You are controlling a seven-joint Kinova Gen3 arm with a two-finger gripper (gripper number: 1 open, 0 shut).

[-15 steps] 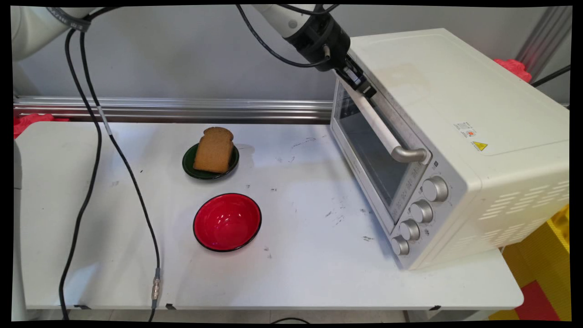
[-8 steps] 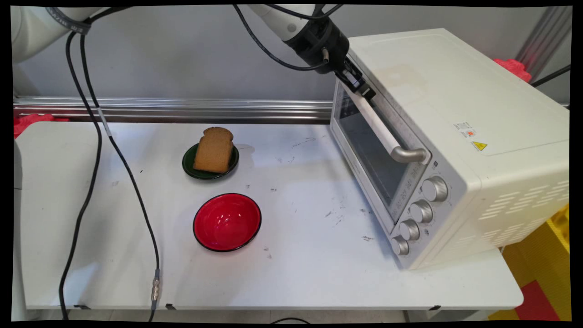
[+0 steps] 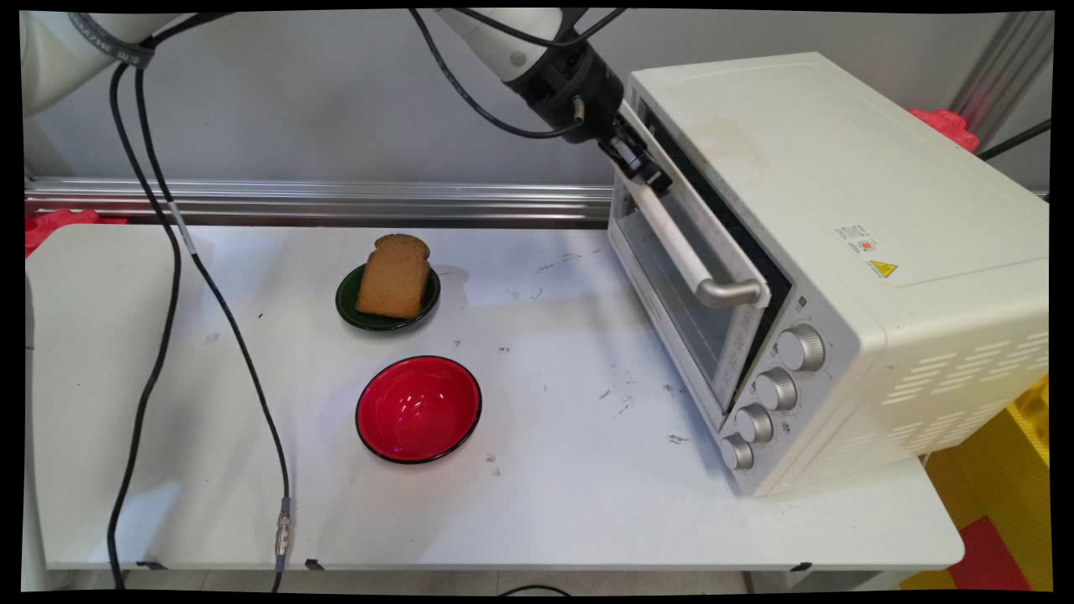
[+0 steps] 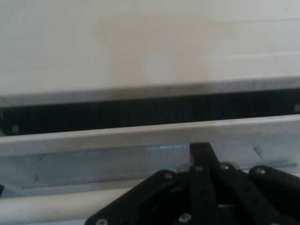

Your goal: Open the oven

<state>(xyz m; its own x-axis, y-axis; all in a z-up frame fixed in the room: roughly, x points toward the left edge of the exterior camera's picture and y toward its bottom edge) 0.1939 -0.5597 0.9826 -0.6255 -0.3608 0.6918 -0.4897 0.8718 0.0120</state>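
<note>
At the oven door's handle, hand hooked behind its far end (door ajar)

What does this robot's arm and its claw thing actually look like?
The arm is smooth, rounded and white, ending in a chunky black wrist section. From there a black two-finger gripper of hinged metal links with small silver screws extends. Thin black cables loop off the arm and hang down.

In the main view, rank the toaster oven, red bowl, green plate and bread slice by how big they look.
1. Toaster oven, by far the largest.
2. Red bowl.
3. Green plate, though it lies farther from the camera.
4. Bread slice, close to the plate in apparent size, so the last two are uncertain.
</note>
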